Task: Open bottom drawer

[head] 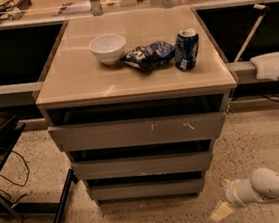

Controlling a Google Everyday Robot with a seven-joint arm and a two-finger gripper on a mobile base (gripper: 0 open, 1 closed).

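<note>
The gripper (220, 211) hangs low near the floor, to the right of the cabinet (135, 84) and clear of it; it is wide open. The bottom drawer (147, 188) sits lowest of the three grey fronts, looks shut, and is untouched. It has no handle, so the likely purchase is its top edge, in the dark gap under the middle drawer (143, 166). That gap looks thin. Coming in a little high would probably catch the middle drawer instead and pull the wrong one. A shallow hold on the flat front could slip off as the pull begins. Approaching from the side, the arm could also knock the cabinet's corner and rock the can (186, 49) standing upright beside the chip bag (148, 56) and bowl (107, 47).
</note>
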